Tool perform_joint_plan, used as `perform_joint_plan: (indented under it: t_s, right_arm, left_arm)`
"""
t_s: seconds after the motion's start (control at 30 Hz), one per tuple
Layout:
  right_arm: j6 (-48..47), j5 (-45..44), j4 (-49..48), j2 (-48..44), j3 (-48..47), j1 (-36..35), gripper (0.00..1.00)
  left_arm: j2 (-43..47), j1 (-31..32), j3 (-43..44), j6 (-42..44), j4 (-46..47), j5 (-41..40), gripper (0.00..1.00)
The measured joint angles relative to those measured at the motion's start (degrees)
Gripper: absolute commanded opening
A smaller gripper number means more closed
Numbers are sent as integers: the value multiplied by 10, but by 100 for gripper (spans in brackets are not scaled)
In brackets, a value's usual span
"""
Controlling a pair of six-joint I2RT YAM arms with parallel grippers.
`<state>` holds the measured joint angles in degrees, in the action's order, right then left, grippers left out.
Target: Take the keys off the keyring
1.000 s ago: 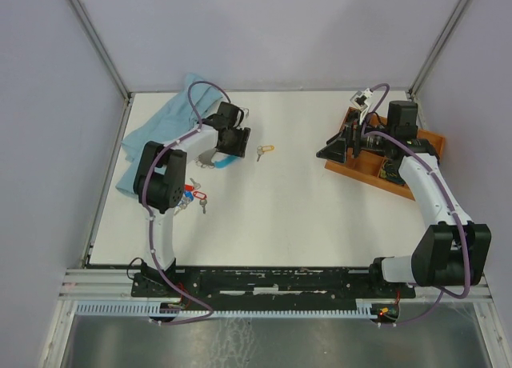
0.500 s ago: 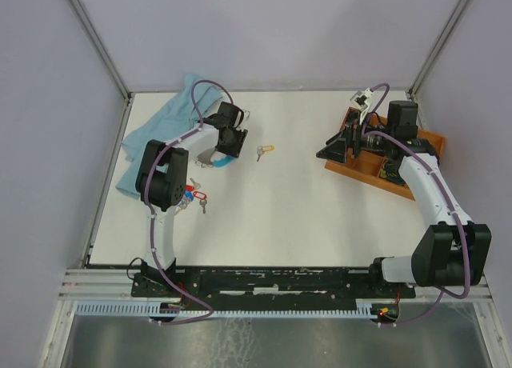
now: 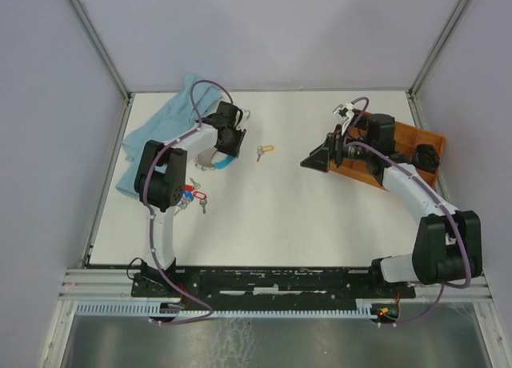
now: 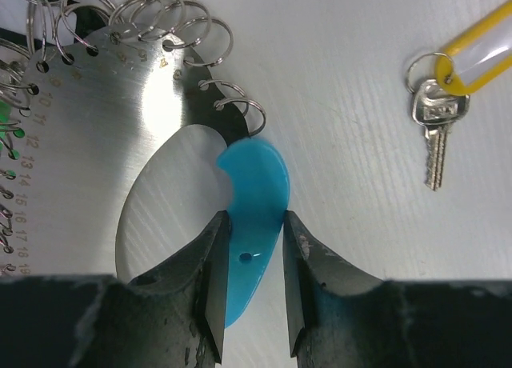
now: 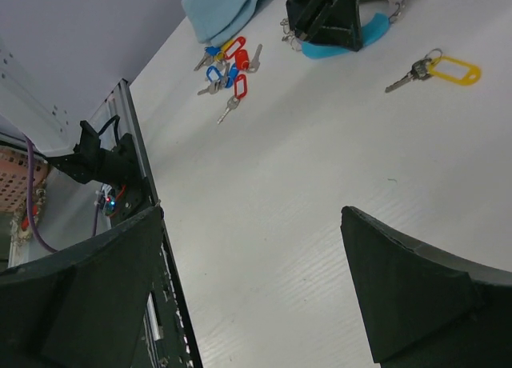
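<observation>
Currently, the left pincer (image 4: 254, 224) straddles the light-blue stretch (image 4: 258, 180) of the keyring (image 4: 152, 104), which runs lengthwise between the jaws. They clamp it. The ring body lies ahead-left. The right pincer (image 5: 252, 284) gapes wide, well apart from the keyring.

Near half of the table (image 3: 280, 224) bare in the middle: wide passage. Far left corner taken by blue cloth (image 3: 156, 132), with left hand (image 3: 232, 140) over keyring (image 3: 210, 162) just beside it. Yellow-tagged key (image 3: 265, 151) alone toward the far side. Red- and blue-tagged keys (image 3: 192, 194) near left edge. Wooden tray (image 3: 404, 136) at far right edge, right hand (image 3: 316, 158) in front.
</observation>
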<state>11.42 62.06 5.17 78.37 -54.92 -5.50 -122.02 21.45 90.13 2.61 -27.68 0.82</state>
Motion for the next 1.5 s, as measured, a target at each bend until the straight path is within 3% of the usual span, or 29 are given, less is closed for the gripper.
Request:
perform_joint_plan:
  t_s: [0.27, 0.7, 0.87, 1.03, 1.5]
  right_arm:
    - [185, -97, -299, 71, 141, -67, 100]
    - [307, -284, -586, 247, 161, -194, 100]
    - [330, -327, -634, 323, 151, -225, 100]
    - [333, -357, -644, 339, 144, -266, 97]
    - [357, -406, -664, 373, 99, -288, 67]
  left_arm:
    - [44, 1, -16, -14, 0, 56, 23]
    - [107, 6, -81, -54, 30, 127, 22]
    - [117, 7, -116, -80, 62, 160, 22]
    - [144, 10, -160, -121, 116, 190, 22]
    - [179, 32, -243, -246, 256, 230, 22]
